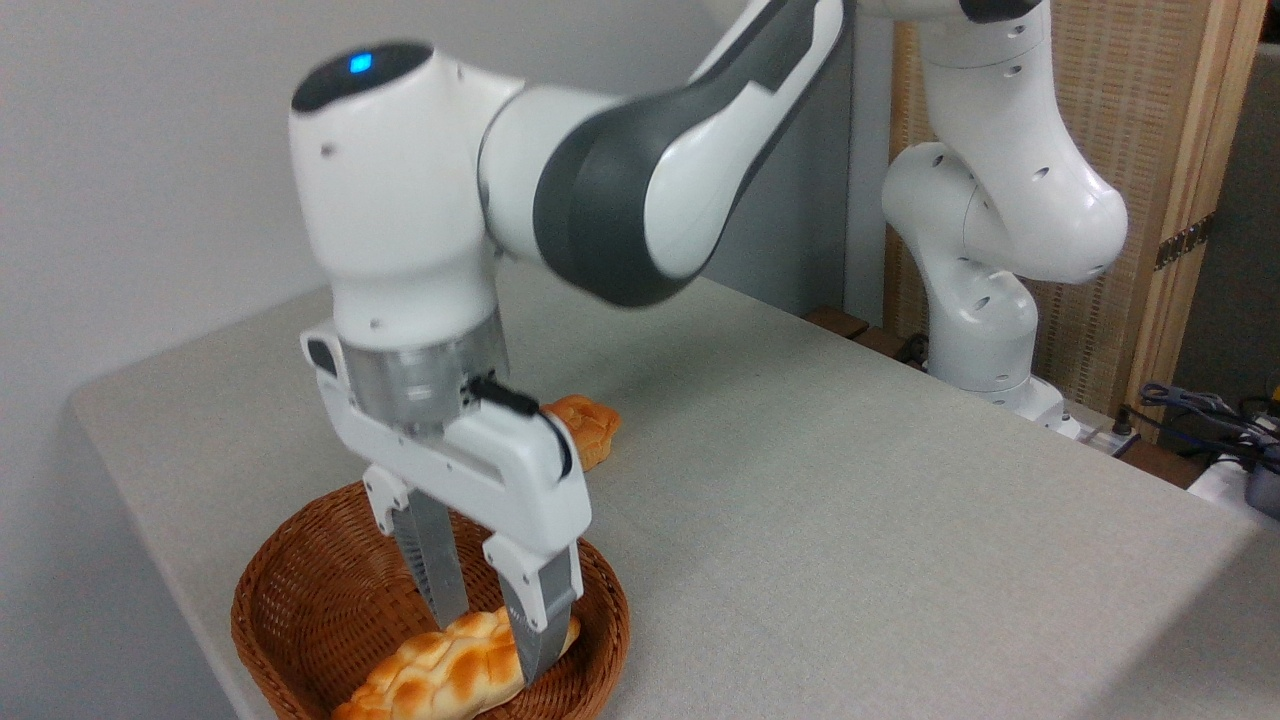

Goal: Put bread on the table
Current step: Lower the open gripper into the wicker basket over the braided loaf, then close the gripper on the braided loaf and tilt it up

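The bread (440,672), a long braided loaf in pale gold with browner patches, lies inside the brown wicker basket (310,590) at the lower left. My gripper (490,640) reaches straight down into the basket, one finger on each side of the loaf's right half. The fingers touch or nearly touch the loaf's sides; the loaf still rests in the basket. The table (800,500) is covered in light grey-beige cloth.
A small round orange bun (588,425) sits on the cloth just behind the basket, partly hidden by my gripper body. The robot base (985,340) stands at the table's far right edge, with cables and a wooden screen behind it.
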`<state>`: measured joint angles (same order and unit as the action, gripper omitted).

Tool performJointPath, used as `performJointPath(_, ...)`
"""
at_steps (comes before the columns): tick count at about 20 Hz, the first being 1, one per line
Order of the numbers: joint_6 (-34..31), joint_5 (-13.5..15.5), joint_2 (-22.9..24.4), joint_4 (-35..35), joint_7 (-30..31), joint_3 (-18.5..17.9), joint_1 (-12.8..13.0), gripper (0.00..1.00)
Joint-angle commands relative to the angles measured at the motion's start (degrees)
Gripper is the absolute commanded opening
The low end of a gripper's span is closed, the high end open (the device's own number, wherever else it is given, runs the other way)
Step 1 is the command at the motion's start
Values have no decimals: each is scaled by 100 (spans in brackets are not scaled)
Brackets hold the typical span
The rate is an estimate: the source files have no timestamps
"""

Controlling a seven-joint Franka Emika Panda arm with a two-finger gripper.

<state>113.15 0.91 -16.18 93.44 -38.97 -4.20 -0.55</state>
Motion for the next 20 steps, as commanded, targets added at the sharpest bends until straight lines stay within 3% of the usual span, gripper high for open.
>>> performJointPath(1, 181, 111, -130, 60, 153, 182, -6, 100)
performJointPath(4, 181, 102, -192, 60, 153, 244, -85, 100)
performJointPath(7, 251, 155, -227, 52, 144, 542, -295, 100)
performJointPath(12, 322, 146, -341, 52, 135, 710, -340, 100)
performJointPath(13, 331, 146, -341, 52, 91, 719, -340, 89)
performJointPath(15, 296, 68, -341, 52, -75, 745, -340, 48)
performJointPath(20, 252, 93, -341, 52, -410, 745, -358, 28)
